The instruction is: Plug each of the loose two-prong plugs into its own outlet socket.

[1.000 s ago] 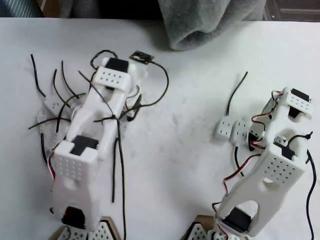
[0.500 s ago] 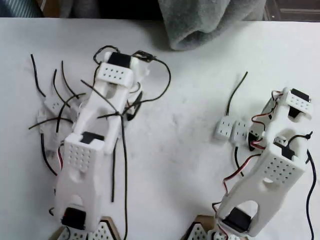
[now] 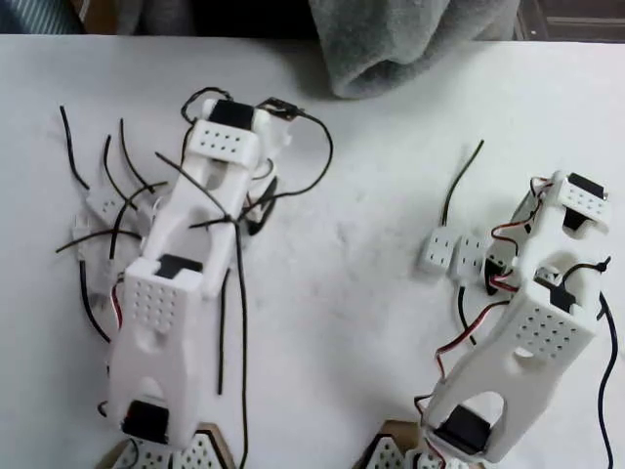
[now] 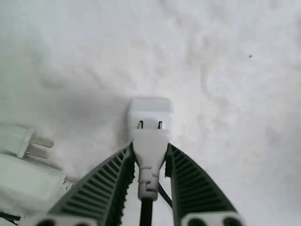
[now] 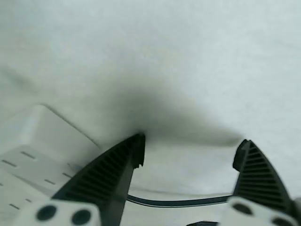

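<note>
High view: my left arm (image 3: 176,254) reaches up the left of the frame over tangled black cables (image 3: 127,186), and its wrist housing covers whatever it grips. 2 outlet blocks (image 3: 451,252) sit right of centre, beside my right arm (image 3: 527,322).

Left wrist view: my left gripper (image 4: 149,151) is clenched on a white plug (image 4: 149,141), gripped by the body so both prongs are free to meet the socket (image 4: 149,109) at centre. How deep they sit I cannot tell. A loose plug (image 4: 19,140) lies at the left edge.

Right wrist view: my right gripper (image 5: 192,141) is spread wide, grasping nothing. An outlet block (image 5: 33,146) is cut off at lower left.
</note>
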